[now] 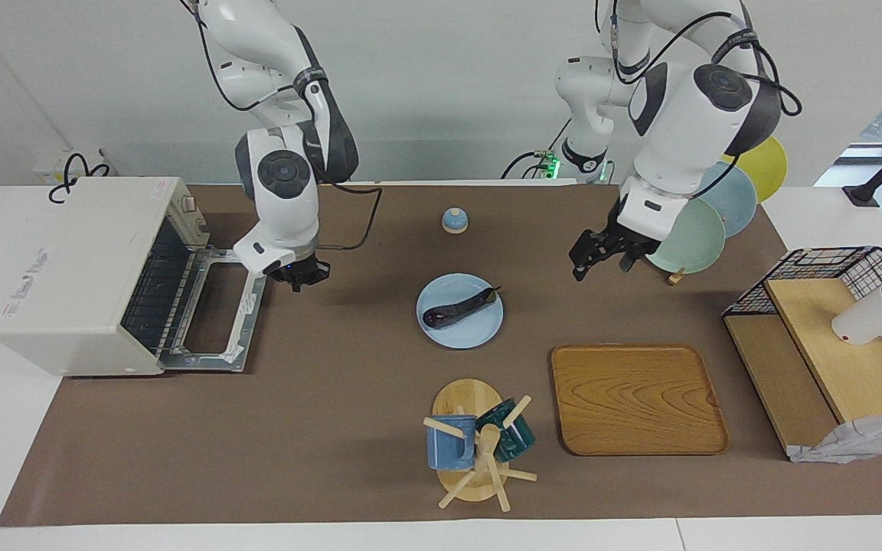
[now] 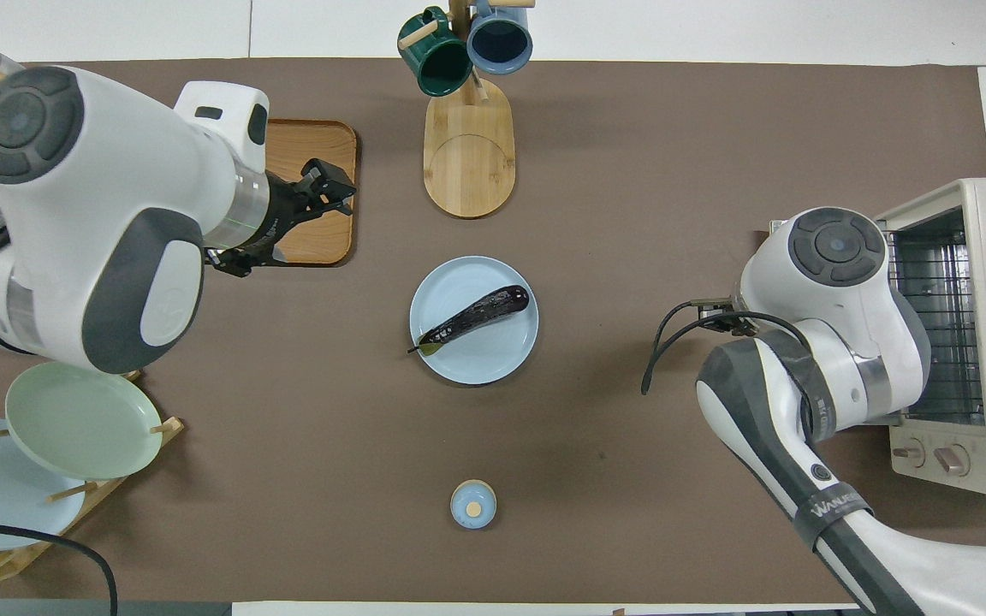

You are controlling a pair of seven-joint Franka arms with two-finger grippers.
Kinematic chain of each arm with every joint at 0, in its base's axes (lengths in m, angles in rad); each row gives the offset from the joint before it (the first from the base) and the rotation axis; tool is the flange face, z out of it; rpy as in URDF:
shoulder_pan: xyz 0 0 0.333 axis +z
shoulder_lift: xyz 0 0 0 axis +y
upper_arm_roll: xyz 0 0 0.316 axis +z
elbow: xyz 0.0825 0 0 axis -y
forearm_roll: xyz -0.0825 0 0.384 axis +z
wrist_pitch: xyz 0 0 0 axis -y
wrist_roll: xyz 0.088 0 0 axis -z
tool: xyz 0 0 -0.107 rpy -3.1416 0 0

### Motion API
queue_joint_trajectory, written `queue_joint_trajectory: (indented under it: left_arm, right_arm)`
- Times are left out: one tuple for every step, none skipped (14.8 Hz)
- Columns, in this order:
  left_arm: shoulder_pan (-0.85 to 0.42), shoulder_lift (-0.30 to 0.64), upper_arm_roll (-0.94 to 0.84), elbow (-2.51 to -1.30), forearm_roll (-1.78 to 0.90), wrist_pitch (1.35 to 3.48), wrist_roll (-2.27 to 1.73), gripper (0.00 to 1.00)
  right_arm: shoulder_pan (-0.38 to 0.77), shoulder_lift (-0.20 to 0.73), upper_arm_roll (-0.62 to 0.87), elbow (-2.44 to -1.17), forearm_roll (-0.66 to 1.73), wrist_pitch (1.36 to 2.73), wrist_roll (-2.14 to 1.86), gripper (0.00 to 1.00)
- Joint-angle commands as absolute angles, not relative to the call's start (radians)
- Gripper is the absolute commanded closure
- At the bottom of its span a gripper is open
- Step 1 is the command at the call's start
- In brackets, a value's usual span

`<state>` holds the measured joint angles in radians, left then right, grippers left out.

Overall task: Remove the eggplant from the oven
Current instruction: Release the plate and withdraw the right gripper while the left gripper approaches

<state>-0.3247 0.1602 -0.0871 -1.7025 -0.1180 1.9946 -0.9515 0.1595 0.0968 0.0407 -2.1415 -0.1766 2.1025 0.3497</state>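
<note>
eggplant (image 1: 462, 305) lies on blue plate (image 1: 479, 331), well apart from open oven (image 1: 81, 275) | right gripper (image 1: 297, 275) beside oven door, fingers closed, empty | left gripper (image 1: 602, 257) fingers spread, empty
</note>
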Motion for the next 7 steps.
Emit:
queue_joint_trajectory:
  left_arm:
    - [-0.391,0.170,-0.071,-1.749,-0.132,2.063,-1.267,0.00]
    - [-0.411,0.184,-0.071,-1.750,-0.132,2.078,-1.399,0.00]
    - [-0.426,0.195,-0.071,-1.752,-0.132,2.086,-1.493,0.00]
    - [-0.439,0.210,-0.071,-1.753,-0.132,2.098,-1.603,0.00]
    - [-0.454,0.215,-0.071,-1.770,-0.132,2.121,-1.714,0.00]
    - [-0.462,0.216,-0.072,-1.795,-0.132,2.143,-1.809,0.00]
    - [-0.485,0.216,-0.071,-1.819,-0.132,2.166,-1.883,0.00]
  right_arm:
    - [0.121,0.058,0.054,-2.213,-0.178,2.167,0.330,1.00]
    - [0.114,0.064,0.054,-2.226,-0.179,2.193,0.316,1.00]
    - [0.110,0.071,0.052,-2.229,-0.179,2.198,0.308,1.00]
    - [0.103,0.075,0.052,-2.229,-0.190,2.207,0.304,1.00]
    - [0.091,0.077,0.054,-2.235,-0.210,2.221,0.299,1.00]
    - [0.078,0.075,0.054,-2.249,-0.213,2.242,0.284,1.00]
    - [0.071,0.074,0.054,-2.267,-0.213,2.272,0.269,1.00]
